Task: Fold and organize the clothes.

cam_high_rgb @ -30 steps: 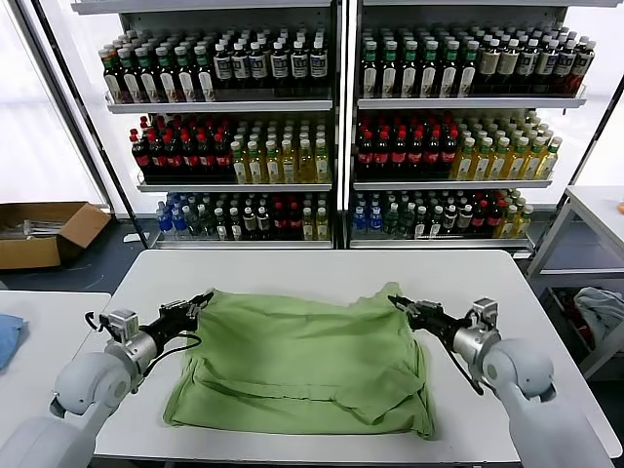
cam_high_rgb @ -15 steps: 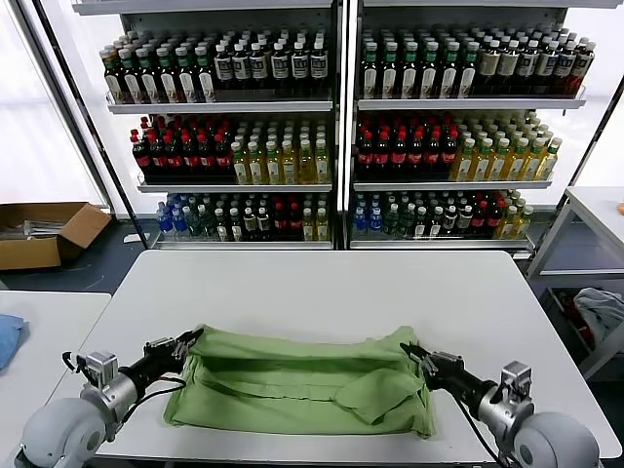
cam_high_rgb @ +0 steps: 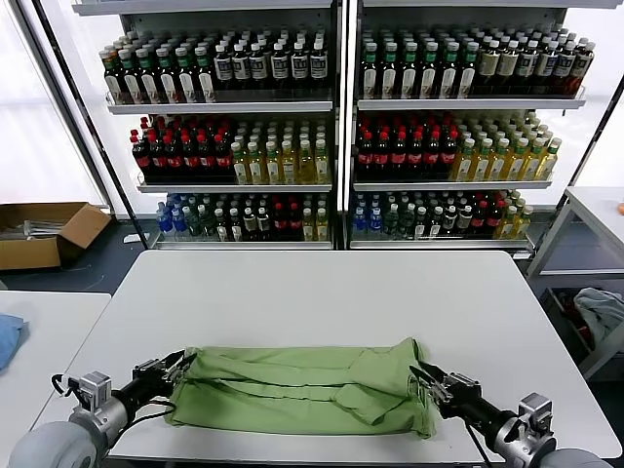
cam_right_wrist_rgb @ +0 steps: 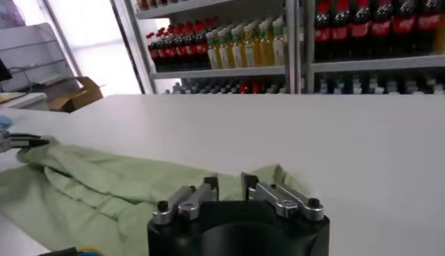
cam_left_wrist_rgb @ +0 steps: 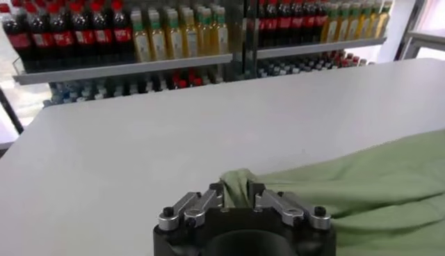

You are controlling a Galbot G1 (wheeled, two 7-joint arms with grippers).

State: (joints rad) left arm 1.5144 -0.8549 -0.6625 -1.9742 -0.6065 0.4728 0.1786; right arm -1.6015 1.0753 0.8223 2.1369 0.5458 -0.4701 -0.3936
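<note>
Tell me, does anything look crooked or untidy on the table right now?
Yes. The green shirt, being released by the left gripper and right gripper, is folded unevenly: a loose flap sticks up near its right end and diagonal wrinkles cross it.

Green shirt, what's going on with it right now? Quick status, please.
Left gripper opening on the green shirt, right gripper opening on its other end. Shirt folded into a band at the table near edge. Nothing in the way.
</note>
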